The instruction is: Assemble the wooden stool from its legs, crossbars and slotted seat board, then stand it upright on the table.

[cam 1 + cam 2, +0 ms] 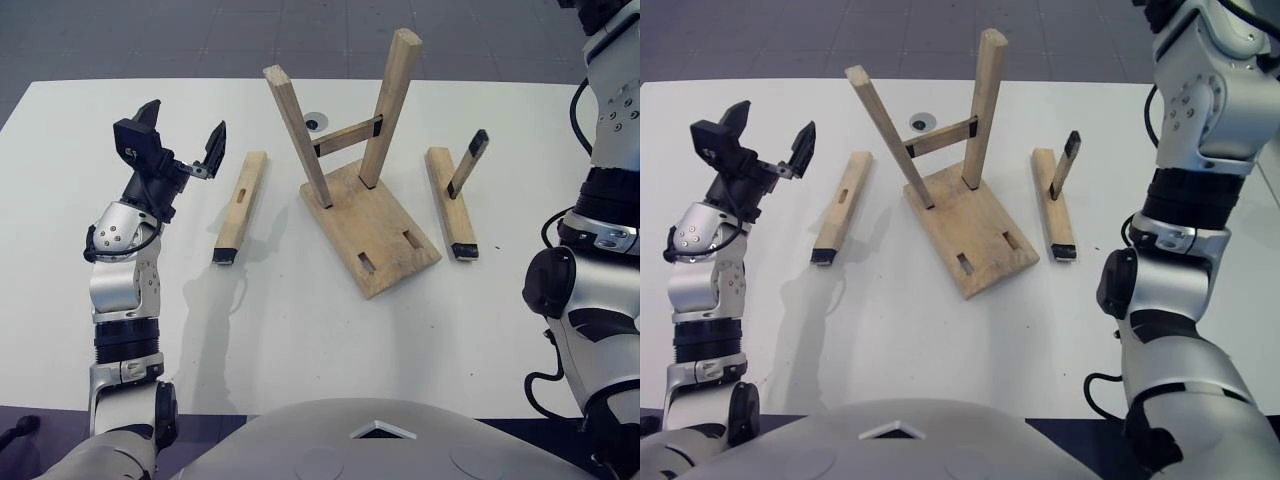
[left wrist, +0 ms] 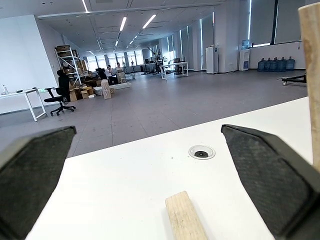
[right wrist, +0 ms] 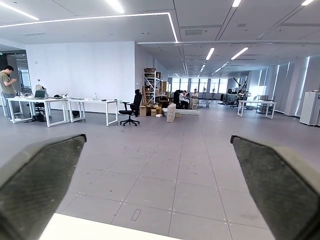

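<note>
Upper left of the head view: left gripper (image 1: 187, 116) raised above the white table (image 1: 300, 340), jaws spread wide, nothing held. Just right of it, flat on the table: loose leg (image 1: 240, 205), slotted along its middle, dark cap on the near end. Centre of the frame: seat board (image 1: 385, 235) lying flat, two empty slots toward its near edge. Right of centre, apart from the board: second loose leg (image 1: 451, 205) lying flat, with a short crossbar (image 1: 467, 163) stuck up out of it at a tilt. Farther back on the board: left upright leg (image 1: 298, 135) and right upright leg (image 1: 390, 105) standing in it, leaning apart at the tops, joined by a linking crossbar (image 1: 347, 137). Behind them: round grommet (image 1: 316, 121) in the tabletop. In the right wrist view: right gripper (image 3: 157, 138), jaws wide apart and empty, with grey floor beyond.
</note>
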{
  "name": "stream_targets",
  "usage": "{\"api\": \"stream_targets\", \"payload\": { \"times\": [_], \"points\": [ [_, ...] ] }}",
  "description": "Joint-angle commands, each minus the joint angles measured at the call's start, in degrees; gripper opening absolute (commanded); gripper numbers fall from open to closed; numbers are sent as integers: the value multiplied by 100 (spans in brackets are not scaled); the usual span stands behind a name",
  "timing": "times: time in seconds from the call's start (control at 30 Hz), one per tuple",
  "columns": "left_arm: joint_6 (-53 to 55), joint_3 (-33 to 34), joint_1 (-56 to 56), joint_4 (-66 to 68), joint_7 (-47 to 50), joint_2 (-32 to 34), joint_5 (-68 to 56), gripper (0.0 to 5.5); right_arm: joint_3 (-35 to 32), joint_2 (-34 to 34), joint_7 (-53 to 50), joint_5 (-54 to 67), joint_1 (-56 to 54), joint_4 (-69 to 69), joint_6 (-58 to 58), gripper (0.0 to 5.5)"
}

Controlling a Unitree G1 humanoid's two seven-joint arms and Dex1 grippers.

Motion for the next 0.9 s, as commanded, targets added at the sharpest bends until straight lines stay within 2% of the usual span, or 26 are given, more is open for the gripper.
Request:
{"api": "stream_targets", "payload": {
  "times": [0.03, 0.13, 0.27, 0.4, 0.53, 0.73, 0.9],
  "points": [
    [-9, -27, -44, 27, -20, -12, 66, 540, 67, 196, -91, -126, 348, 109, -19, 538],
    [-7, -37, -8, 13, -4, -31, 74, 540, 217, 492, -293, -354, 967, 468, -115, 538],
    [-18, -52, 47, 59, 3, -65, 80, 540, 548, 817, -523, -900, 2128, 1646, -459, 538],
    [1, -68, 81, 72, -15, -73, 88, 540, 582, 824, -543, -1042, 2384, 1844, -580, 538],
    [17, -43, 99, 60, -20, -59, 84, 540, 339, 678, -602, -844, 2067, 1128, -291, 538],
    [11, -55, 63, 81, -36, -53, 87, 540, -329, 704, -929, -192, 1572, -896, 352, 538],
    [7, -56, 222, -60, -2, -84, 93, 540, -964, 658, -1176, 461, 2102, -2643, 1252, 538]
  ]
}}
